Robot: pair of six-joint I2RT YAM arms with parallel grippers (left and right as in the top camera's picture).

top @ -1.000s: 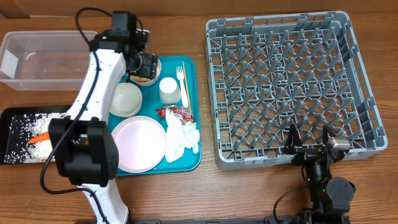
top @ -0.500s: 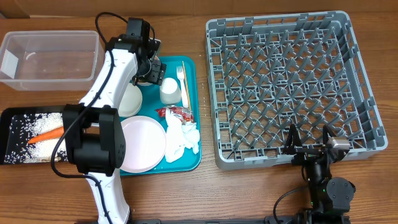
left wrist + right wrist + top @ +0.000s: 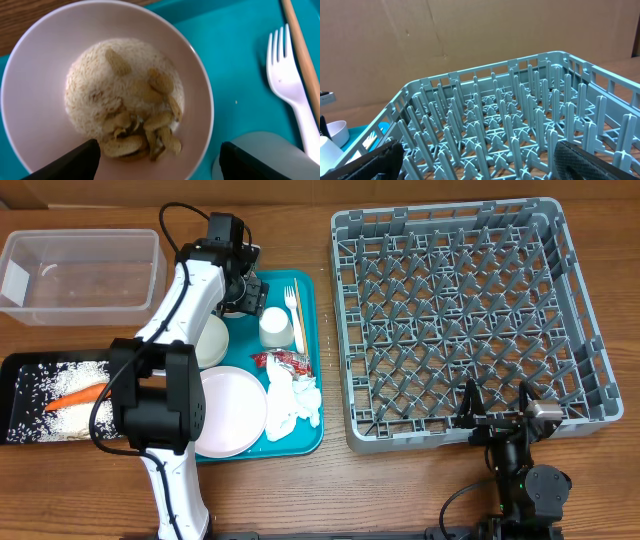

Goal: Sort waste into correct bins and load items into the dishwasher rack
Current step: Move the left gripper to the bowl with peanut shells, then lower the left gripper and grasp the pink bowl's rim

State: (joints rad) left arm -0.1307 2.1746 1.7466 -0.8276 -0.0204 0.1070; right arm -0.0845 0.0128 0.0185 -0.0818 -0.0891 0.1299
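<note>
My left gripper [image 3: 243,292] hangs open over the back of the teal tray. In the left wrist view its fingers [image 3: 160,165] straddle the near rim of a pinkish bowl [image 3: 35,90] that holds white rice and beige scraps [image 3: 125,100]. Beside it lie a white fork [image 3: 290,85], a wooden stick [image 3: 302,55] and a white cup [image 3: 270,157]. The tray also carries a red wrapper [image 3: 283,360], a crumpled napkin [image 3: 293,405], a round plate [image 3: 232,410] and a white bowl [image 3: 212,340]. My right gripper [image 3: 497,418] rests open and empty at the front edge of the grey rack [image 3: 460,310].
A clear tub [image 3: 80,275] stands at the back left. A black tray [image 3: 20,395] at the front left holds rice and an orange carrot [image 3: 78,395]. The teal tray [image 3: 272,288] sits between these and the rack. The rack's pegs [image 3: 510,125] fill the right wrist view.
My left arm has swung a little to the right and its gripper now sits over the food bowl. The right arm has not moved.
</note>
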